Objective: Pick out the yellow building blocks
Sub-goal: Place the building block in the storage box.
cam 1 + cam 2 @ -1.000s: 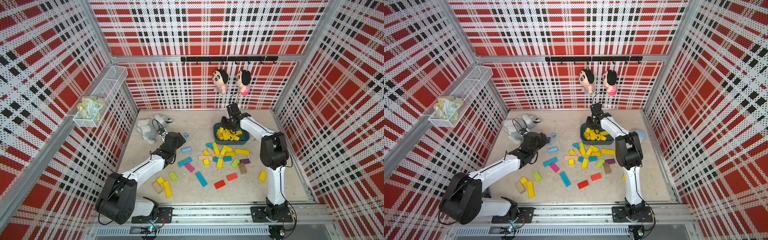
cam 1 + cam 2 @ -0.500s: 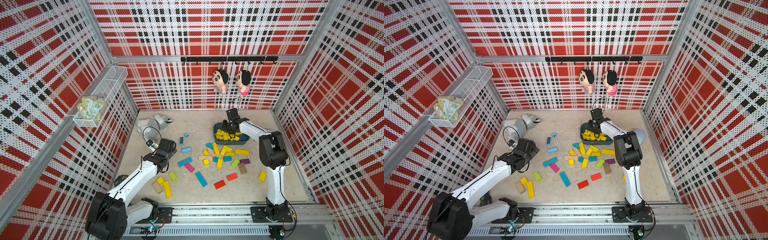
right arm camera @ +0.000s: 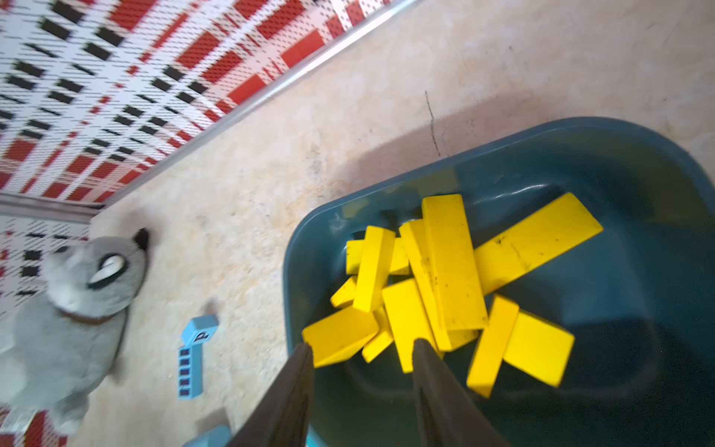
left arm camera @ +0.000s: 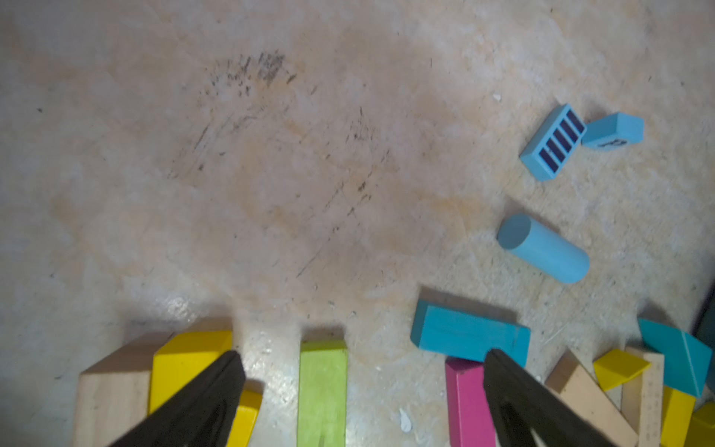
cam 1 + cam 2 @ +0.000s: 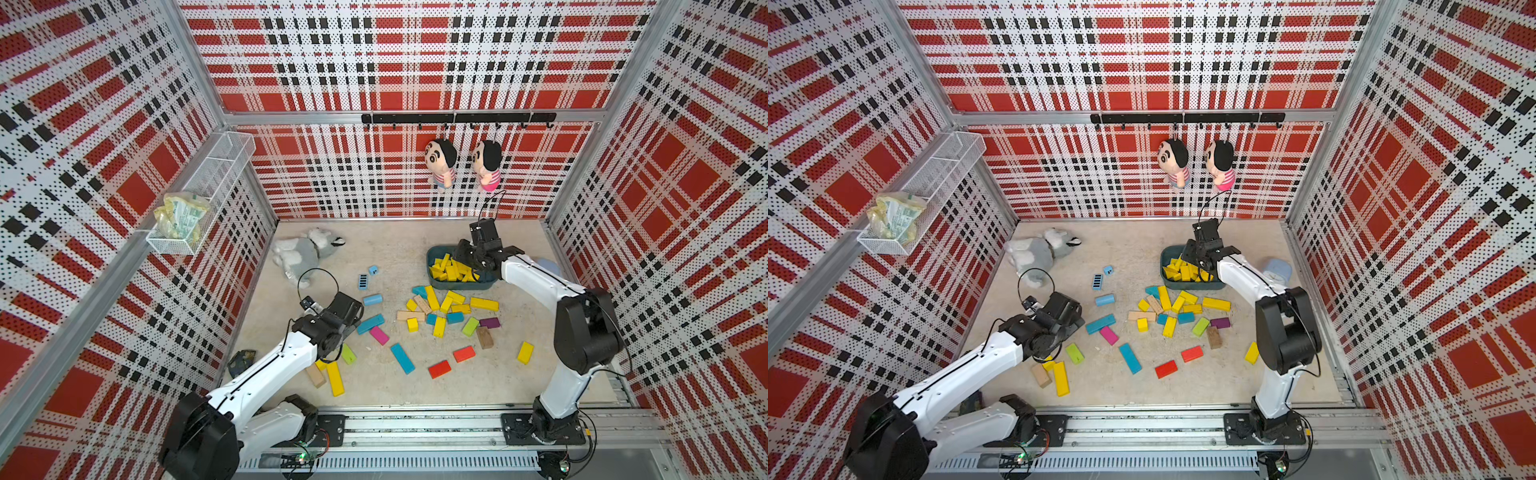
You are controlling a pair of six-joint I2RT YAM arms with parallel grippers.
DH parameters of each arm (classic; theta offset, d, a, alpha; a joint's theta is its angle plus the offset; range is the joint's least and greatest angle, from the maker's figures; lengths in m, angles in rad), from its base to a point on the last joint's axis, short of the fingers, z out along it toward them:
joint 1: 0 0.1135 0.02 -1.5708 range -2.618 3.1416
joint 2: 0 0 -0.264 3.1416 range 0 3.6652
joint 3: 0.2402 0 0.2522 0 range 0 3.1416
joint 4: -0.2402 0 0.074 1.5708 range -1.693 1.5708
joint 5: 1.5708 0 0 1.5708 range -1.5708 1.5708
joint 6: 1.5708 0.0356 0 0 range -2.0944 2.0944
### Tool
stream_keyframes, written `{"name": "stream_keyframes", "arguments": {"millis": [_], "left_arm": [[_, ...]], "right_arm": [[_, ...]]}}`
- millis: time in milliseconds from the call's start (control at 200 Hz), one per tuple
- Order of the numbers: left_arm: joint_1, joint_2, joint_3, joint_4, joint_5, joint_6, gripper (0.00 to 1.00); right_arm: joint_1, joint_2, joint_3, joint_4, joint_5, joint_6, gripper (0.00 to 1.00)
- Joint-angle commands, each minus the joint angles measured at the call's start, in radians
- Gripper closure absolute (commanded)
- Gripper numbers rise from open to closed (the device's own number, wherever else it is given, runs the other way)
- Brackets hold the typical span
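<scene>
**Yellow building blocks.** A heap of bright yellow building blocks (image 3: 452,267), mostly long bars and short bricks, is lying crosswise inside the dark teal plastic bin (image 3: 572,129) toward the back of the beige floor, just right of centre. In both top views more yellow pieces are lying outside it. A loose cluster (image 5: 432,298) is sitting just in front of the bin among turquoise and tan blocks, one short brick (image 5: 525,352) is lying apart near the right arm's base, and a long bar (image 5: 1061,378) is resting by the left arm.

**Right gripper** (image 3: 361,348). It is hanging over the near edge of the heap with its dark jaws partly spread and nothing clamped between them. Whether the tips are touching the blocks below is hard to judge from this angle.

**Left gripper** (image 4: 361,358). It is hovering low over the floor with its jaws spread wide and empty. A lime-green wooden brick (image 4: 323,387) is lying in the gap below, with a yellow block (image 4: 185,356) under one finger and a magenta bar (image 4: 464,394) under the other.

**Surroundings.** A light blue cylinder (image 4: 541,247) is lying further out, and a grey plush animal (image 3: 77,294) is sitting near the back wall.
</scene>
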Motion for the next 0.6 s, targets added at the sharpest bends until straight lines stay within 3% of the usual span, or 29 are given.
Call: {"name": "stream_keyframes", "arguments": {"millis": [0, 120, 376, 596], "left_arm": [[-0.054, -0.012, -0.018, -0.08, -0.01, -0.068, 0.04], [-0.133, -0.013, -0.045, -0.109, 0.002, -0.122, 0.13], [-0.311, -0.039, -0.149, -0.121, 0.021, -0.326, 0.19], [-0.386, -0.079, -0.218, -0.152, 0.027, -0.442, 0.25]], "right_arm": [[0.057, -0.094, -0.107, 0.04, -0.006, -0.023, 0.55], [0.113, -0.188, -0.205, 0.047, 0.002, -0.025, 0.56], [0.146, -0.329, -0.31, 0.001, 0.043, -0.021, 0.57], [0.146, -0.374, -0.328, -0.034, 0.065, -0.051, 0.59]]}}
